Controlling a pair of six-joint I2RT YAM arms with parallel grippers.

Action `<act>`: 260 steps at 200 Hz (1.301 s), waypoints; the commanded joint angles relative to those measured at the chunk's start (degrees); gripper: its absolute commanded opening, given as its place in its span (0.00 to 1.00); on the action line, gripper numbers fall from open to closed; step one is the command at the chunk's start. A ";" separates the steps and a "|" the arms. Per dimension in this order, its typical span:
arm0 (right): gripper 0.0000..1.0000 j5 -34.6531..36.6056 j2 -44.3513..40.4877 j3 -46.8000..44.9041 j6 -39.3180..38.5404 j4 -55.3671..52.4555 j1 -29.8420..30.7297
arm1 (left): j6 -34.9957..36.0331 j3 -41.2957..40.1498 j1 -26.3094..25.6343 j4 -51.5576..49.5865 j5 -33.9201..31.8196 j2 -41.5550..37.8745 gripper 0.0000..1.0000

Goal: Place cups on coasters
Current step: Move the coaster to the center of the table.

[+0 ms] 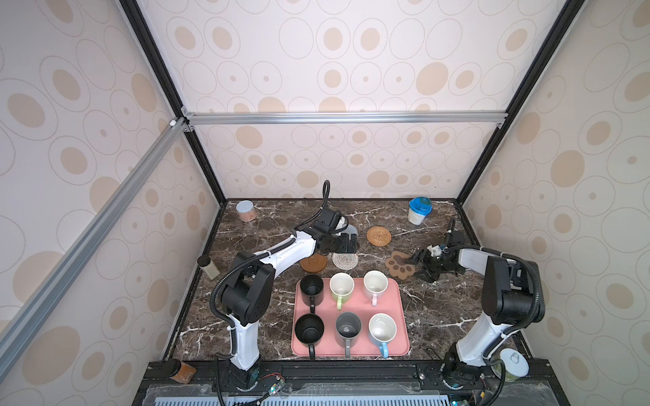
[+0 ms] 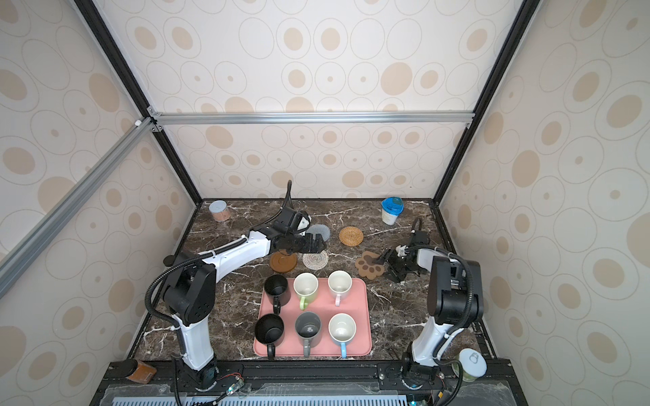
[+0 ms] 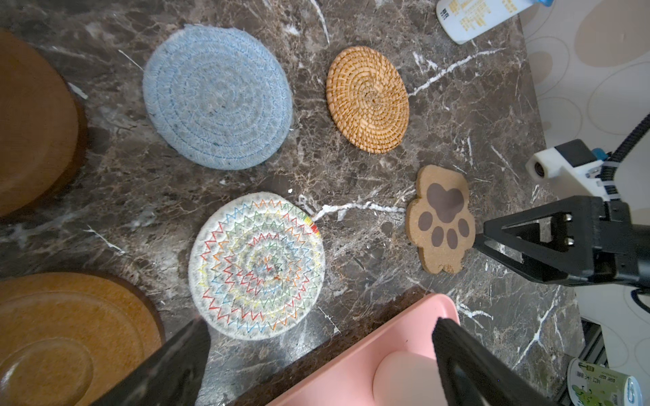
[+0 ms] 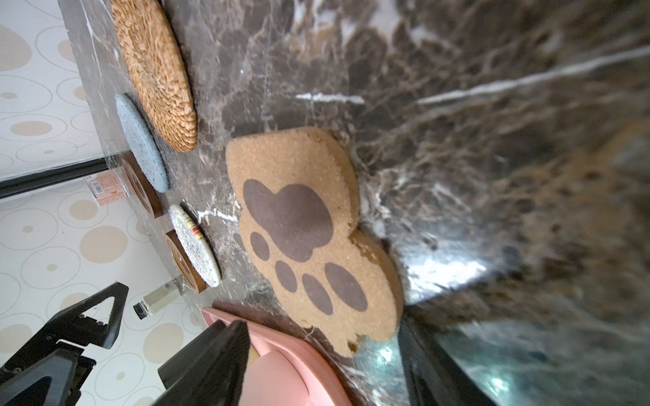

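Six cups stand on a pink tray (image 1: pixel 399 305): two black (image 1: pixel 311 286) (image 1: pixel 308 328), pale green (image 1: pixel 341 284), pale pink (image 1: pixel 375 283), grey (image 1: pixel 348 328) and light blue (image 1: pixel 382 328). Behind the tray lie the coasters: a brown disc (image 1: pixel 313 263), a whitish woven round (image 1: pixel 345 261), an orange rattan round (image 1: pixel 378 235), a brown paw (image 1: pixel 399 265) and a blue-grey round (image 3: pixel 218 95). Another brown disc (image 3: pixel 35 123) shows in the left wrist view. My left gripper (image 1: pixel 346 244) hovers open near the whitish woven round, holding nothing. My right gripper (image 1: pixel 416 269) is open, its jaws straddling the paw's near edge (image 4: pixel 351 337).
A pinkish can (image 1: pixel 245 210) stands at the back left and a white tub with a blue lid (image 1: pixel 418 211) at the back right. A small bottle (image 1: pixel 209 267) is by the left wall. A green-labelled can (image 1: pixel 513 363) sits at the front right. Walls enclose three sides.
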 commanded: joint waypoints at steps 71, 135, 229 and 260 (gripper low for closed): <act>0.71 5.95 9.13 8.77 -6.46 -9.17 3.45 | 0.94 0.03 0.50 -0.97 -0.90 -2.81 1.00; 0.70 9.23 11.29 13.98 -10.61 -13.50 4.48 | 1.21 0.04 0.50 -1.39 -1.29 -3.31 1.00; 0.70 9.45 15.94 22.93 -16.59 -17.88 4.56 | 1.08 -0.21 0.60 -1.53 -1.61 -3.70 1.00; 0.69 7.76 17.73 24.11 -17.31 -17.62 5.26 | 1.27 0.34 0.58 -1.85 -1.57 -3.46 1.00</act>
